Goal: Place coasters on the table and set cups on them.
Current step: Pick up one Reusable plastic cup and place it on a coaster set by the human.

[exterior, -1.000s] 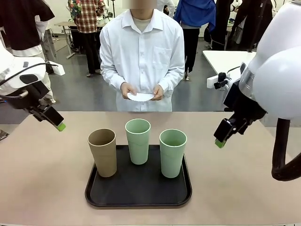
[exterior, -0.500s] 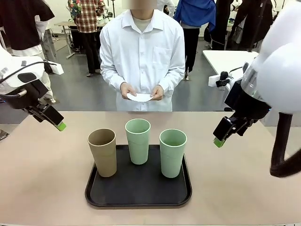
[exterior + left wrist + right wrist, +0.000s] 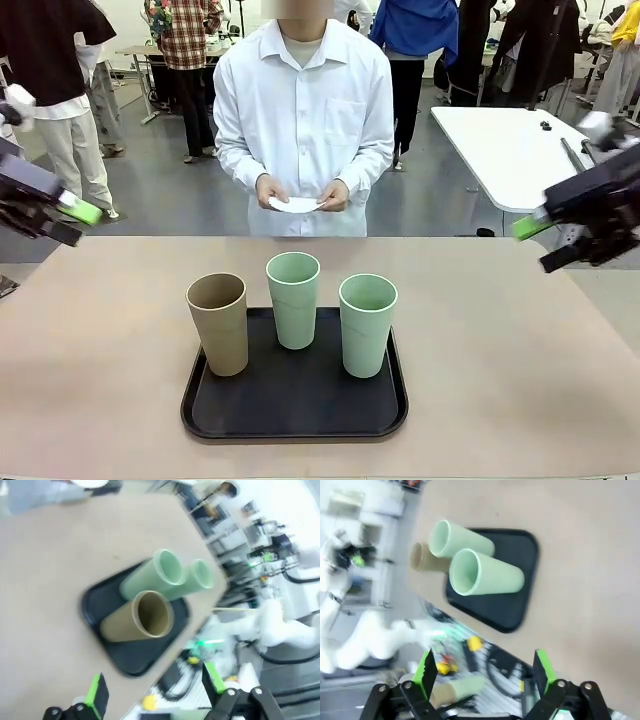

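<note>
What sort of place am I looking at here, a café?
Probably a robotics lab: the left gripper and right gripper flank a table with cups on a tray, and a white worktable and people stand behind.

Front camera faces the person [image 3: 302, 110] across the table [image 3: 100, 380]; both wrist cameras look from afar, past their fingers [image 3: 97, 696], at the same tray [image 3: 300, 415].

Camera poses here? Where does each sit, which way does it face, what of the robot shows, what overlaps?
Front: fixed on the robot's side, facing across the table at the person holding the coasters; left gripper and right gripper, both open, at the picture's edges.
Left wrist: above the table, looking down at the tray; own fingers at the bottom.
Right wrist: same, from the opposite side; own fingers below.
Shared: all three show the cups on the tray.
</note>
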Robot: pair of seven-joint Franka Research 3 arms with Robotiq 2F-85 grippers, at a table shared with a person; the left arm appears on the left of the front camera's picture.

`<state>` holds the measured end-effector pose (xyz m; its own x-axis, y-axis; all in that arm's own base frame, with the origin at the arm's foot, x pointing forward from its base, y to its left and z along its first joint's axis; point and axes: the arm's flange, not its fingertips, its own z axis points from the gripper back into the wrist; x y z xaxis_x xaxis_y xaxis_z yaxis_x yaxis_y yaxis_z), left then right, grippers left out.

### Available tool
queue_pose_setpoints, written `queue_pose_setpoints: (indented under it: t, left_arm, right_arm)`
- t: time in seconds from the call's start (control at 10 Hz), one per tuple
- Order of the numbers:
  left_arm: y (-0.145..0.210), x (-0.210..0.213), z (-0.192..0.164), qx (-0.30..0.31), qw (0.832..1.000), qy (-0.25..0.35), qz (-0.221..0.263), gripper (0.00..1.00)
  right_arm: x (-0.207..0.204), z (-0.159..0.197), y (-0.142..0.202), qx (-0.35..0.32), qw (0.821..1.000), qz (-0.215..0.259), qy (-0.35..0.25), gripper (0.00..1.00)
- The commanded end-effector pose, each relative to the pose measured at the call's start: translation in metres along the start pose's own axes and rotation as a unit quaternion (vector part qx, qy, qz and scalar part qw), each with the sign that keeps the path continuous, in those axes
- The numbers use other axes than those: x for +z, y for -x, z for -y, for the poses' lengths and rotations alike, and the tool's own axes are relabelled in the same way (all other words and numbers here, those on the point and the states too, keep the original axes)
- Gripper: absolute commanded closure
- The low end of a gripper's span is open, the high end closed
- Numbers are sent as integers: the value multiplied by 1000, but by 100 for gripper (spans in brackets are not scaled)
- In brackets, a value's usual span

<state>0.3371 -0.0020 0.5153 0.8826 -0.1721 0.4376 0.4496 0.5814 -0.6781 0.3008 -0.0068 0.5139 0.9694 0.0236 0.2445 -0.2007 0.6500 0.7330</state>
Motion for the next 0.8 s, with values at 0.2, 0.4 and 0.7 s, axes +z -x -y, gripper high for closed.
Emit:
queue_pose_setpoints:
  t: [0.2, 0.4, 0.7]
  left_arm:
    - [5, 58, -101, 190, 973, 124, 42, 0]
    - [12, 46, -137, 232, 965, 117, 23, 0]
    - [24, 21, -179, 271, 953, 131, 29, 0]
  right_arm:
    - [-3, 97, 60, -90, 987, 44, -127, 0]
    - [-6, 131, 67, -37, 986, 55, -153, 0]
    - [-16, 162, 76, -35, 980, 73, -183, 0]
